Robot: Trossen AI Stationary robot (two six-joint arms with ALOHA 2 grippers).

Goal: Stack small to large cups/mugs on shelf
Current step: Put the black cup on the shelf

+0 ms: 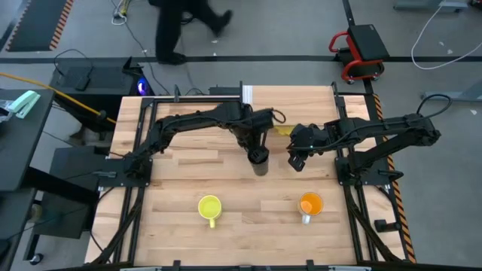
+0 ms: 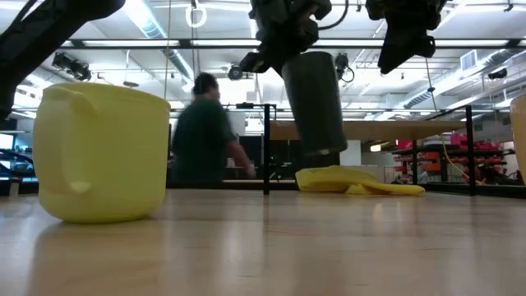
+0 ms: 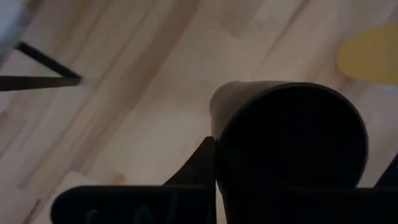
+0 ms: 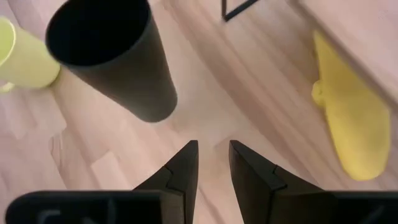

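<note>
My left gripper (image 1: 258, 150) is shut on the tall black cup (image 2: 316, 99), which hangs over the table's middle, in front of the shelf (image 2: 370, 129). My right gripper (image 4: 214, 149) hovers just right of the cup with its fingers a narrow gap apart, touching nothing. The yellow mug (image 1: 209, 208) and the orange mug (image 1: 310, 203) stand on their bases near the table's near edge. The shelf, a light-wood board on thin dark posts (image 2: 267, 148), runs along the far side. My left gripper holds the black cup by its upper wall near the rim (image 3: 217, 112), pinched between the two fingers (image 3: 199, 168), one inside the cup and one outside. The fingers come from above, pointing down. The cup is lifted clear of the table and hangs slightly tilted, its base (image 2: 325, 152) toward the right.
A flat yellow floppy object (image 2: 357, 181) lies on the table under the shelf, behind the cup. A person (image 2: 205, 131) walks in the room beyond the far edge. Bare tabletop (image 1: 256, 196) shows between the two mugs.
</note>
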